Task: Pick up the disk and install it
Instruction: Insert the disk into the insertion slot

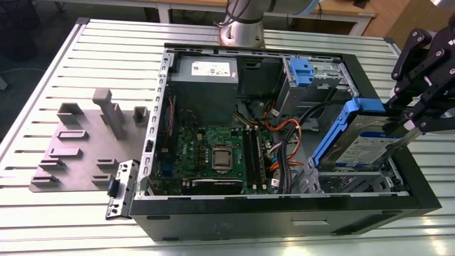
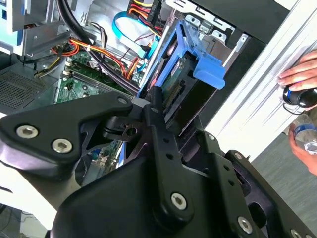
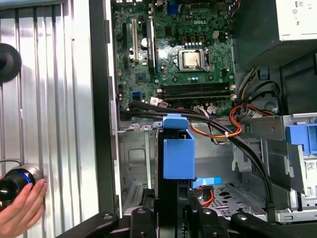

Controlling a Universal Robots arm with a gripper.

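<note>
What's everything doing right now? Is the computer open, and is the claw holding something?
computer case: lying on its side, open, cover off.
disk: held up on edge, tilted, over the drive bay, not seated.
gripper: shut on the disk.
processor: bare, no cooler on it.
hand: resting on a round knob.

Free room (exterior view): drive bay (image 1: pixel 350 182) at 6 o'clock of disk (image 1: pixel 361 143), open-topped.
Obstacles: cable bundle (image 1: pixel 282 133) at 9 o'clock; drive cage (image 1: pixel 323 80) at 11; case wall (image 1: pixel 421 184) at 4.
</note>
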